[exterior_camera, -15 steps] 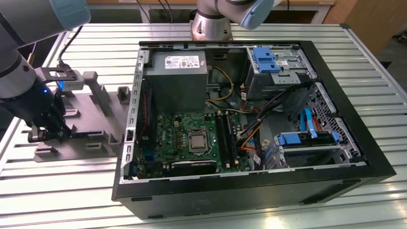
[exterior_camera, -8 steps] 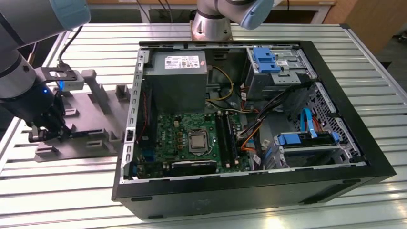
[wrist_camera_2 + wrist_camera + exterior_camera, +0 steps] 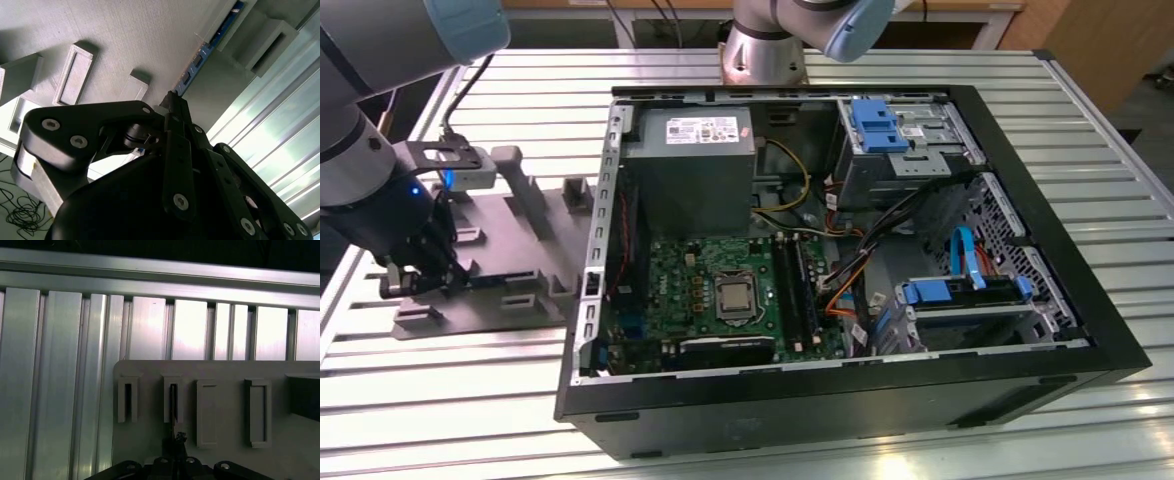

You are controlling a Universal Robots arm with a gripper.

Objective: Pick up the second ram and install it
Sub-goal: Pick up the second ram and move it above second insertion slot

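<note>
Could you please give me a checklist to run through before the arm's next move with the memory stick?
1. Pincer closed on the thin flat dark memory stick: ok.
2. Stick lifted clear of the grey slotted plastic tray: not ok, it stands in its slot.
3. Black metal computer case lying open: ok.
4. Long black memory slots on the green motherboard free: cannot tell.
5. Orange cables clear of those slots: cannot tell.

The ram [image 3: 200, 56] is a thin, dark, blue-edged stick. It stands on edge in a tray [image 3: 125, 35] slot, at nine o'clock of the computer [image 3: 854, 405].
</note>
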